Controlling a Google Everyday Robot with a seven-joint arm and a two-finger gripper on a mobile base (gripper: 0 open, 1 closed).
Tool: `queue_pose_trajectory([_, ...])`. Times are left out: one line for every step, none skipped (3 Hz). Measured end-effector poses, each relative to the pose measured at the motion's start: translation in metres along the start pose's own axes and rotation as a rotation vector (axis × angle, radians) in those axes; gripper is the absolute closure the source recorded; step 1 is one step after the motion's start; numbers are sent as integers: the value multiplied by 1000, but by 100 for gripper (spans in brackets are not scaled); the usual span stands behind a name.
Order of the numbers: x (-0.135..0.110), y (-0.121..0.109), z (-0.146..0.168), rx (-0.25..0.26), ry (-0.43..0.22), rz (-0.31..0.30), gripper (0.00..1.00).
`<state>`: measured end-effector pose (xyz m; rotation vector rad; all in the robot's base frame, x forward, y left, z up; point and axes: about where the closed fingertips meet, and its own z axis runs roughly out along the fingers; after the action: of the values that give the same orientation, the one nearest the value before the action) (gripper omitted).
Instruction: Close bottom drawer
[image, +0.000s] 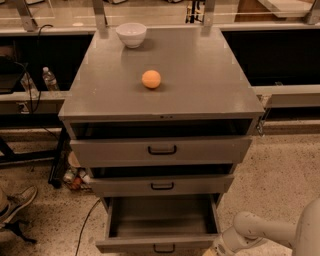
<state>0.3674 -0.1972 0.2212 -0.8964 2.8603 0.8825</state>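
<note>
The grey metal cabinet (165, 102) has three drawers. The bottom drawer (162, 222) is pulled far out, its empty inside showing; its front panel with a small dark handle (163, 248) sits at the lower edge of the view. The middle drawer (162, 185) and top drawer (161, 150) stand slightly open. My white arm (260, 232) comes in from the lower right. The gripper (212, 250) sits at the bottom edge, just right of the bottom drawer's front corner; most of it is cut off by the frame.
An orange ball (151, 79) and a white bowl (131, 34) sit on the cabinet top. Plastic bottles (50, 79) stand on a shelf at left. A cable (85, 225) runs on the speckled floor. A person's shoe (17, 202) is at lower left.
</note>
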Motion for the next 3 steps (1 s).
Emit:
queue_pose_trajectory([-10,-14,16,-14,-32,0,100])
queue_pose_trajectory([-24,-32,38,12,-49,2,100])
queue_pose_trajectory([-35,-46,50,40,-79,13,100])
